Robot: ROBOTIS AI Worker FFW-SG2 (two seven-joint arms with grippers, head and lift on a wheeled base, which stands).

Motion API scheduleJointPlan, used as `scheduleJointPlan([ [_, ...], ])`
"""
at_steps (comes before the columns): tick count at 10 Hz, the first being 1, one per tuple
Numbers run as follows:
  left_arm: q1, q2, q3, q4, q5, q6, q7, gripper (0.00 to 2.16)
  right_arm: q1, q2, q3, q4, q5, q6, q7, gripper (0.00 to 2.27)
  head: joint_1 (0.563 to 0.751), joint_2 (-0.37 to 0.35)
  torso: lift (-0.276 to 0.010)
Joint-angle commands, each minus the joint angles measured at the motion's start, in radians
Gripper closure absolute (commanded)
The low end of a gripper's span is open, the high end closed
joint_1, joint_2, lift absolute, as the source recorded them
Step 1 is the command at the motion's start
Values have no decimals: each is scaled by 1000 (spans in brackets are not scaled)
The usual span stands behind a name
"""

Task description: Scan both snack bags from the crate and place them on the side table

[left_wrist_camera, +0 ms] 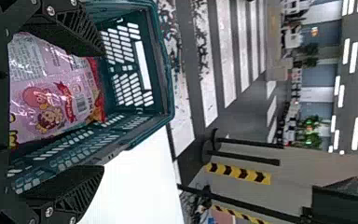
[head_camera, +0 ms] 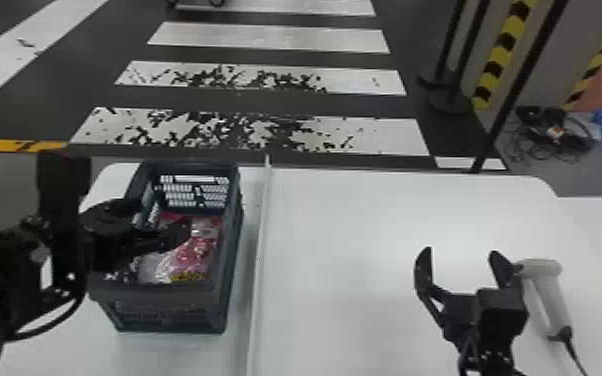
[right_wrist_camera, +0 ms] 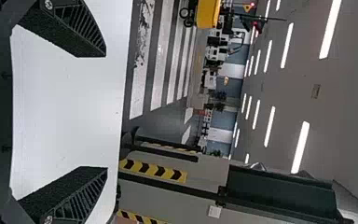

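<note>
Okay, looks like the pick-up step: left gripper [left_wrist_camera: 103, 111] is spread wide at the crate [head_camera: 160, 301] on the left, pink snack bag [left_wrist_camera: 51, 100] inside, so probably dip and pinch next. Left wrist view gets the barcode [left_wrist_camera: 80, 103]; head view has the empty, spread right gripper [head_camera: 460, 252] by the scanner [head_camera: 549, 290] on the right.

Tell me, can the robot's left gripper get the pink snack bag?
Probably yes: the left gripper is open at the crate, whose top is open above the pink snack bag. The crate's side wall might bump a finger, though.
</note>
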Motion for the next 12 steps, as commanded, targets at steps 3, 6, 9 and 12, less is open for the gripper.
scheduleJointPlan([
  [3, -198, 15, -107, 157, -52, 116, -6, 140, -2, 1, -20, 1, -28, 0, 3, 63, 695, -24, -98],
  [6, -342, 15, -233, 317, -141, 165, -51, 140, -3, 1, -29, 7, -51, 3, 4, 63, 695, -40, -98],
  [9, -445, -15, -320, 476, -238, 208, -120, 140, -3, 1, -38, 15, -68, 3, 6, 63, 695, -53, -98],
  [12, -495, -51, -369, 584, -322, 232, -166, 140, -12, 1, -40, 28, -74, 0, 6, 63, 695, -59, -98],
])
